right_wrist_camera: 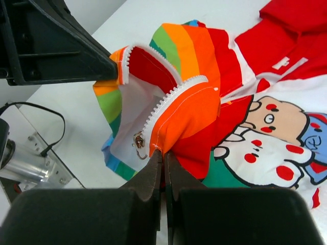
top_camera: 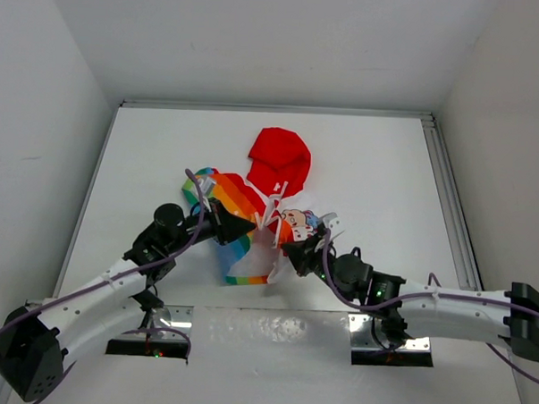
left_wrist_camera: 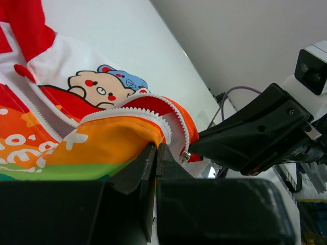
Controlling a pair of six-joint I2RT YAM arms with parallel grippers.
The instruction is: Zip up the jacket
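Centrally, unzipped jacket (top_camera: 272,175), left hand (left_wrist_camera: 156,148), right hand (right_wrist_camera: 163,153) pinching its edges

Rainbow-striped, red, white — the jacket (top_camera: 243,197)

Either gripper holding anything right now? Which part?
Both hold the jacket: left gripper and right gripper each pinch orange fabric beside the zipper teeth.

White table (top_camera: 165,144) with jacket (top_camera: 280,158) atop
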